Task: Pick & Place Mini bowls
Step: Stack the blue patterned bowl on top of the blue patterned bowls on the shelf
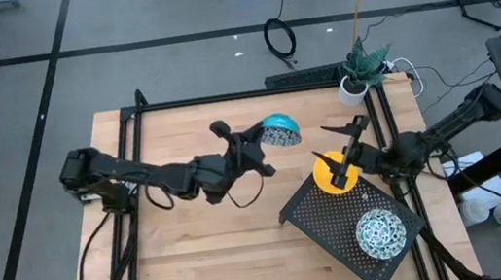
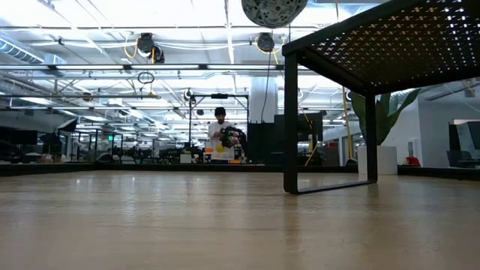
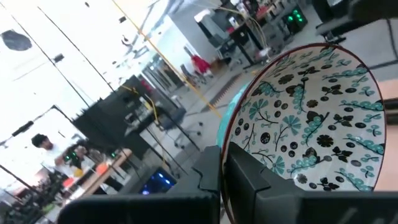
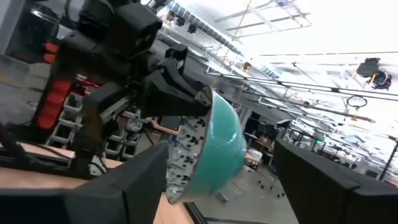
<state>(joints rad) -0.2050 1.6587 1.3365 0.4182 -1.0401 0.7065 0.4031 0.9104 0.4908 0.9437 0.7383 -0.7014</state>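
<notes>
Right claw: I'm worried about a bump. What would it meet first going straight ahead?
Probably the patterned bowl gripped by the left claw. It sits directly between the right claw's open fingers in the wrist view, though the gap's depth is unclear.

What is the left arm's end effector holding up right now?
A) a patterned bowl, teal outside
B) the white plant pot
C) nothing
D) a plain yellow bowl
A: the left end effector is clamped on the rim of a teal-backed patterned bowl, held above the table.

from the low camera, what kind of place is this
Probably a big open robotics lab or workshop: exposed ceiling trusses with strip lights, rows of workbenches and equipment racks, and a person at another robot station in the background.
</notes>
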